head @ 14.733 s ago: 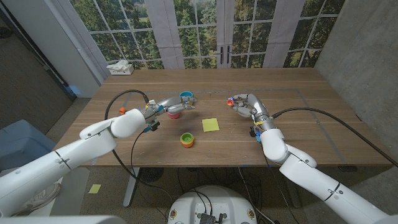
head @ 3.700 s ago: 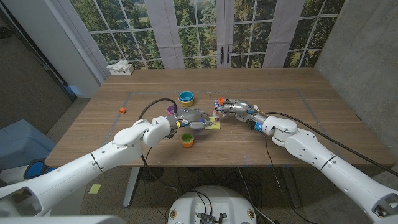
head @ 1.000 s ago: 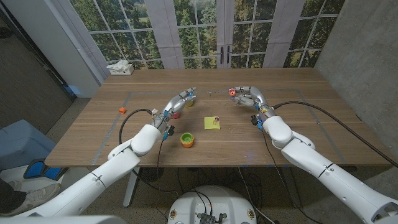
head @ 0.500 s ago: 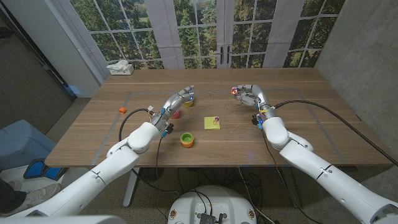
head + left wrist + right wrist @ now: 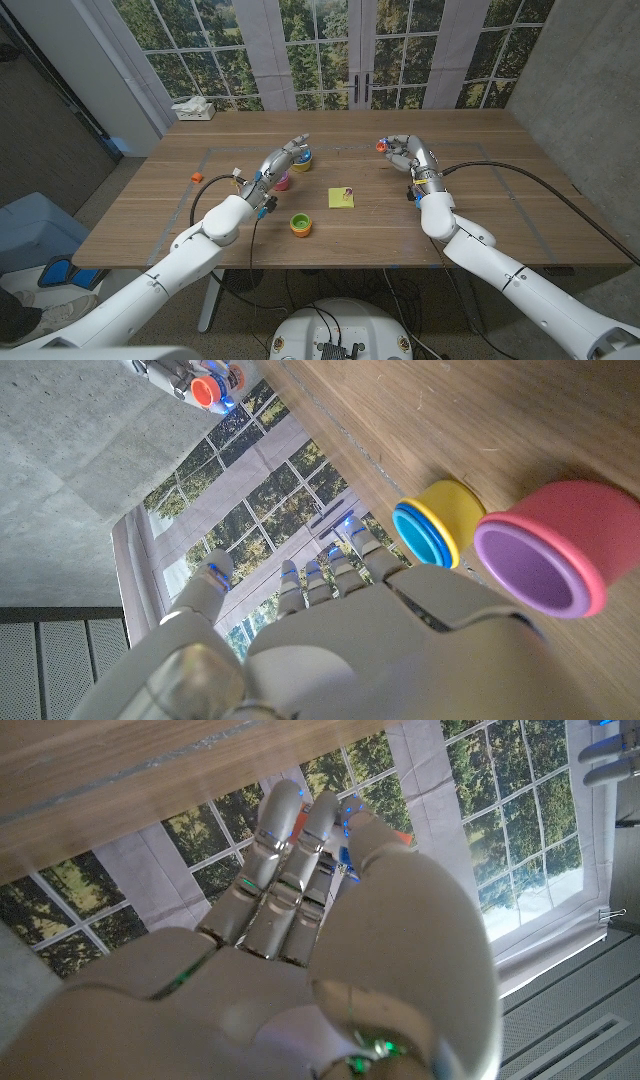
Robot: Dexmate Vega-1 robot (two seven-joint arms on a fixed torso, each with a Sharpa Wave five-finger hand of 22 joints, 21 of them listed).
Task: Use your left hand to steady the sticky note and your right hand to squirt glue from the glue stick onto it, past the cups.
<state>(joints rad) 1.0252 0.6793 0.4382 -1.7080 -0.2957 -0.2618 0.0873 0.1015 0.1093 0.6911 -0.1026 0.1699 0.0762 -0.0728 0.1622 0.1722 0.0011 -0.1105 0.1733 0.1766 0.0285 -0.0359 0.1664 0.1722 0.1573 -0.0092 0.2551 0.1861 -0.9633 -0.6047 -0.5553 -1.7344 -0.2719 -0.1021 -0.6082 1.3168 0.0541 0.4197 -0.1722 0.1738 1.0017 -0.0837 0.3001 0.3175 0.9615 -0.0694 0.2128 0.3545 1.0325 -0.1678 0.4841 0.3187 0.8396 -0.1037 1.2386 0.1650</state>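
Glue stick lifted, note marked
Right robot hand (image 5: 398, 153) grips the glue stick (image 5: 381, 146); left robot hand (image 5: 284, 160) hovers, fingers spread, over cups, sticky note (image 5: 341, 198) mid-table (image 5: 480, 200).

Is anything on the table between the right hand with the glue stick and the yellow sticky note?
Nothing visible. The right hand grips the orange-capped glue stick, and only bare wood lies between it and the square yellow sticky note. The orange-and-green cup and the pink cup sit on the note's other side.

Yellow sticky note (image 5: 340, 198), pink-and-purple cup (image 5: 545, 549), orange-capped glue stick (image 5: 382, 146).
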